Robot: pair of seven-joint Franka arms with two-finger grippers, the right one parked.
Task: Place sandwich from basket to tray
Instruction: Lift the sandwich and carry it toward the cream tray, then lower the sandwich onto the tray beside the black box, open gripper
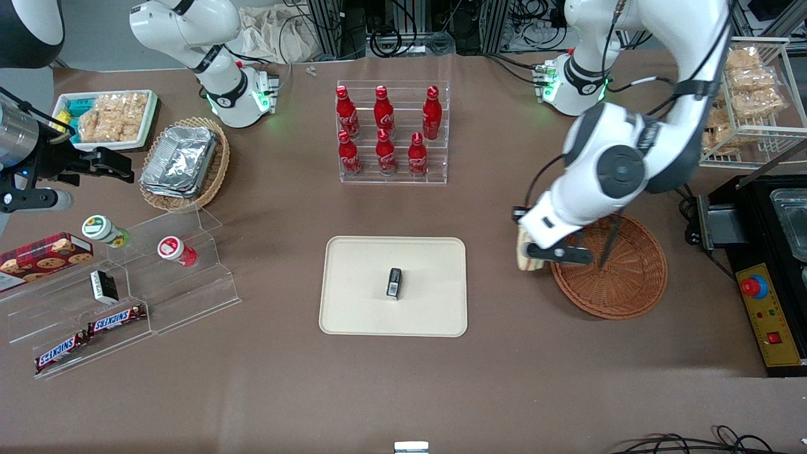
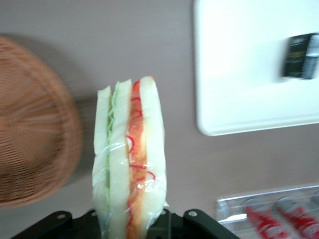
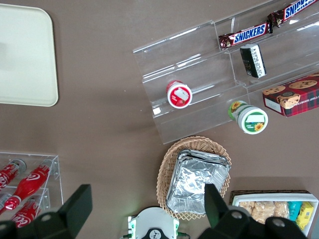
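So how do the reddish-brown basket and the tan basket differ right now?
The reddish-brown basket is round, darker and holds nothing visible; the tan basket, toward the parked arm's end, is lighter and holds stacked silver foil trays. The gripper holds the sandwich beside the reddish-brown one, over the table. Both are woven wicker.

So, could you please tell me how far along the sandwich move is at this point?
The pick looks done: the basket is empty and the sandwich is held in the gripper, beside the basket's rim above the bare table. The carry toward the tray is in hand. Left to do: reach the tray, which holds only a small dark packet, then set the sandwich down and release.
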